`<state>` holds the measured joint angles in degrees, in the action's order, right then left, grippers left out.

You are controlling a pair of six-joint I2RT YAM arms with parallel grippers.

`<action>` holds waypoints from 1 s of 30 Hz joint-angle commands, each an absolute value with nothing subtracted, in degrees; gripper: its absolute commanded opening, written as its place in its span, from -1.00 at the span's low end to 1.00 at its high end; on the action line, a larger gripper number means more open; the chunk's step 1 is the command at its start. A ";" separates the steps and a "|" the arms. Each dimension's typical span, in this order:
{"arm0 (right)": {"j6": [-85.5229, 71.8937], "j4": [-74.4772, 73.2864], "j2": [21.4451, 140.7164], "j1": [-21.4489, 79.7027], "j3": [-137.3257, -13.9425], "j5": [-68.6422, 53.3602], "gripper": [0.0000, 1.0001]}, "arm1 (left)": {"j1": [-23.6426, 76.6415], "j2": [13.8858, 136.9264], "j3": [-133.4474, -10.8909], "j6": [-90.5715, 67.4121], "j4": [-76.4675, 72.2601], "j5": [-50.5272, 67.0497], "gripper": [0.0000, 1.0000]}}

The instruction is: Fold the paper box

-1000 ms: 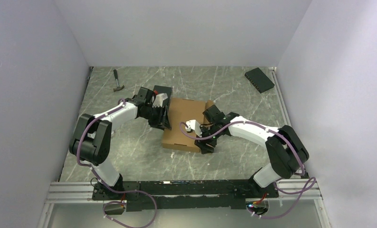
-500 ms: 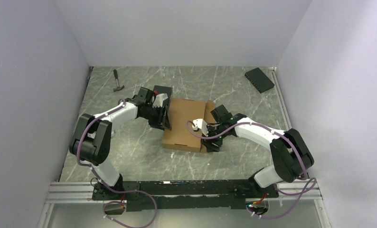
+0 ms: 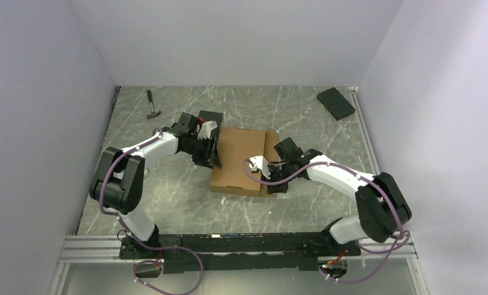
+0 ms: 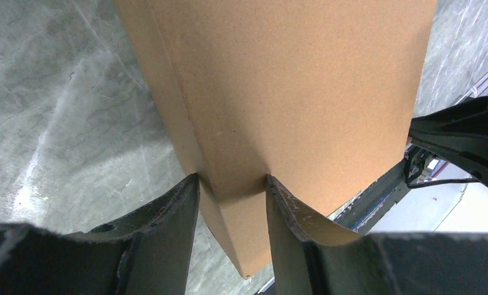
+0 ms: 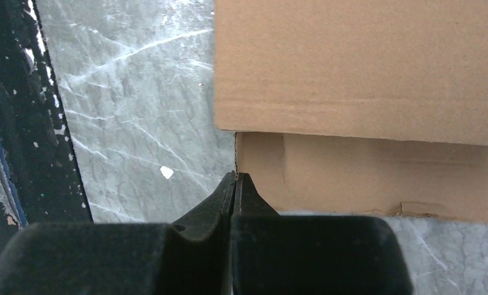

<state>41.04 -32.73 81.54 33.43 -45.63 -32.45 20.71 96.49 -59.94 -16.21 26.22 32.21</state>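
In the left wrist view the paper box point(image 4: 291, 92) runs off the top edge, and the left gripper point(image 4: 231, 187) is cut off at the bottom. In the right wrist view the box leaves the frame at the top and right. Whether the pressed-together fingers point(image 5: 211, 203) of the right gripper point(image 5: 234, 178) pinch any cardboard cannot be told. From above, only the right gripper's fingers sit hidden under their wrist, and the left arm partly covers a black box point(image 3: 212, 115).
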 commanded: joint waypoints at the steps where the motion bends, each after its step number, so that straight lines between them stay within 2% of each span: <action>1: 43.86 -30.84 77.21 35.77 -44.60 -33.02 -1.00 | 21.42 96.92 -60.37 -16.17 27.69 34.11 -0.04; 8: 46.20 -31.10 75.79 36.69 -42.30 -33.03 -1.00 | 21.45 97.29 -60.47 -16.19 27.79 34.11 -0.05; 30: 39.82 -32.81 83.57 39.28 -49.04 -27.73 -1.00 | 21.45 97.29 -60.34 -16.30 27.48 34.72 -0.05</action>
